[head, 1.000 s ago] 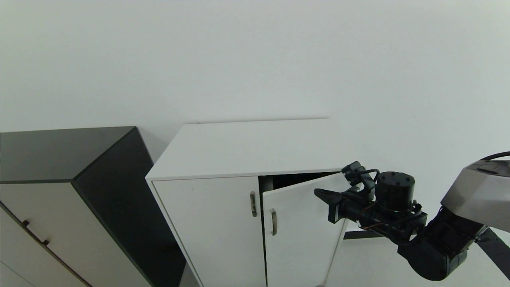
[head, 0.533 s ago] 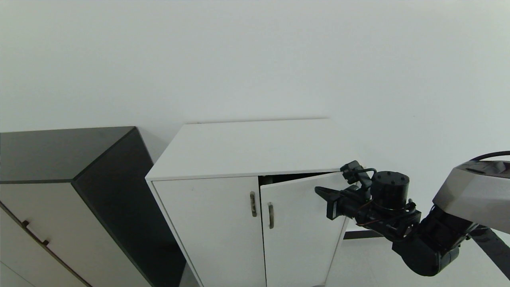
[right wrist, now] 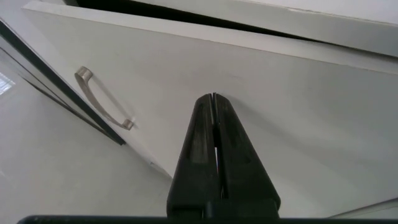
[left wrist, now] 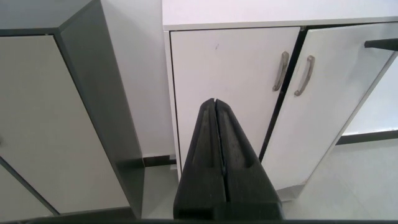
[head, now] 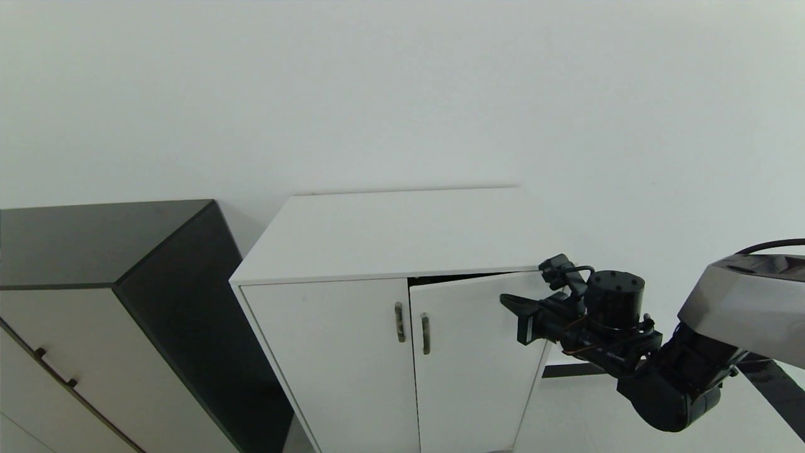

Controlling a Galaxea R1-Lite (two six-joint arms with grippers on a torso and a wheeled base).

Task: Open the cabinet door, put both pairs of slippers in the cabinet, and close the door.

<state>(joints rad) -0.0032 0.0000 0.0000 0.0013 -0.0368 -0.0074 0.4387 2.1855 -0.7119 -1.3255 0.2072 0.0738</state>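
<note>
The white cabinet (head: 390, 233) stands against the wall with two doors. Its left door (head: 333, 358) is closed. The right door (head: 471, 371) is nearly closed, with a thin dark gap along its top edge. My right gripper (head: 507, 302) is shut, its tip touching the outer face of the right door near the hinge side. In the right wrist view the shut right gripper (right wrist: 214, 99) rests against the door panel (right wrist: 311, 118), with the door handle (right wrist: 102, 99) off to one side. My left gripper (left wrist: 215, 104) is shut and empty, well back from the cabinet front (left wrist: 230, 74).
A dark cabinet (head: 94, 245) with pale drawer fronts stands close to the left of the white one, with a narrow gap between them. Both metal handles (head: 399, 321) sit by the centre seam. Pale floor (head: 578, 409) and a black baseboard (head: 566, 371) lie to the right.
The right door has swung inward from clearly ajar to almost closed, with my right gripper following it toward the cabinet. The dark gap at its top has narrowed.
</note>
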